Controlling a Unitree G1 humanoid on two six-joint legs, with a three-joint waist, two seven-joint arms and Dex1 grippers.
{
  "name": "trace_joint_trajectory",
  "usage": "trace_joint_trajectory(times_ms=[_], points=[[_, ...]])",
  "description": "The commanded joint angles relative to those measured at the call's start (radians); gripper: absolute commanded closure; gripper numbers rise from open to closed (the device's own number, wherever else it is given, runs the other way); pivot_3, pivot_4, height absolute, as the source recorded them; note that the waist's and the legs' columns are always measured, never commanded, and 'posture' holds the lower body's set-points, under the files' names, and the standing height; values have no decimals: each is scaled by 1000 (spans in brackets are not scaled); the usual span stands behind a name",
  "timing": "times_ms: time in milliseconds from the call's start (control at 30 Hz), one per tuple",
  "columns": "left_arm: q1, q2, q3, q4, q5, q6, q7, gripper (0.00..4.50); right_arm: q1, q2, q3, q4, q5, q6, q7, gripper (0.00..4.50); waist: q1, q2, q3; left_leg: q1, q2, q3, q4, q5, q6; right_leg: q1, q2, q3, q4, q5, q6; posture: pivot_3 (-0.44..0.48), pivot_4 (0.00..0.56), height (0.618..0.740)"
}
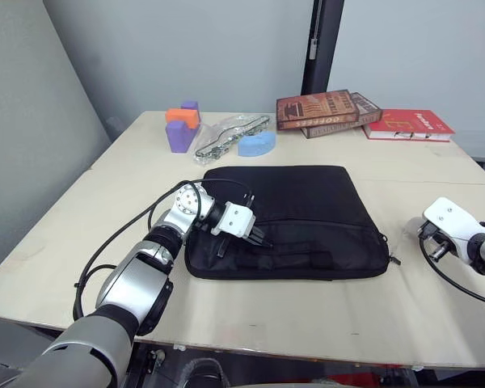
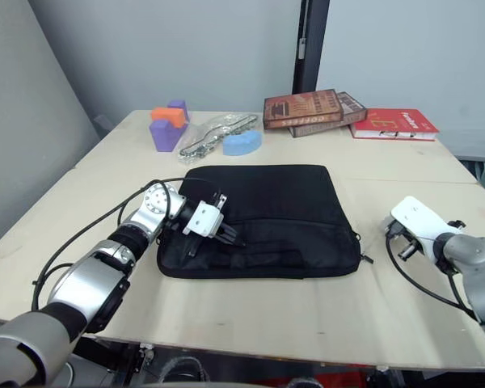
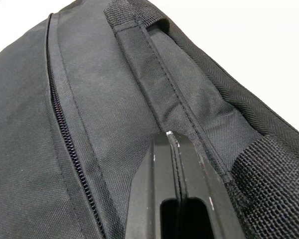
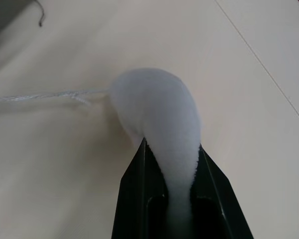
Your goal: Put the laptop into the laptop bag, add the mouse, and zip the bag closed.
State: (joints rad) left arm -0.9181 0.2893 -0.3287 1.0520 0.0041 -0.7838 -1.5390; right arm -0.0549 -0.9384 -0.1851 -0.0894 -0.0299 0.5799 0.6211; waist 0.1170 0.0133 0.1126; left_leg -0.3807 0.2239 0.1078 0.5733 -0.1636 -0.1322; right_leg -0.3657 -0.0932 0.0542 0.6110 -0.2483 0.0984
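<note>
The black laptop bag (image 1: 307,202) lies flat mid-table, and the zipper (image 3: 65,129) along its side looks closed. My left gripper (image 1: 259,240) rests on the bag's front left part beside a strap handle (image 3: 154,64), its fingers (image 3: 159,169) shut together with nothing seen between them. My right gripper (image 4: 172,149) sits low over the table to the bag's right, shut on a matte white rounded lump (image 4: 154,104) with a thin silvery thread beside it. The laptop and the mouse are out of view.
Purple and orange blocks (image 1: 182,129), a clear plastic pouch (image 1: 230,133) and a blue piece (image 1: 257,144) sit behind the bag. Stacked books (image 1: 327,109) and a red book (image 1: 408,123) lie at the back right. A black post (image 1: 323,44) rises behind the table.
</note>
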Motion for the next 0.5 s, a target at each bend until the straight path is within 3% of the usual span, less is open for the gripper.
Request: trace_joint_trajectory(times_ms=[33,500], points=[[76,23,-77,50,97,15,-40,4500,-49,4,4,12,-25,3,-34,4484,-3,0,0,0,0,1,0,0,0,0,0,0,0,0,0,0,150,740],[100,37,-82,17,87,17,-60,4500,-179,57,93,53,-46,33,-58,4484,-12,0,0,-1,5,11,-1,0,1,-1,-2,1,-2,0,1,0,150,740]])
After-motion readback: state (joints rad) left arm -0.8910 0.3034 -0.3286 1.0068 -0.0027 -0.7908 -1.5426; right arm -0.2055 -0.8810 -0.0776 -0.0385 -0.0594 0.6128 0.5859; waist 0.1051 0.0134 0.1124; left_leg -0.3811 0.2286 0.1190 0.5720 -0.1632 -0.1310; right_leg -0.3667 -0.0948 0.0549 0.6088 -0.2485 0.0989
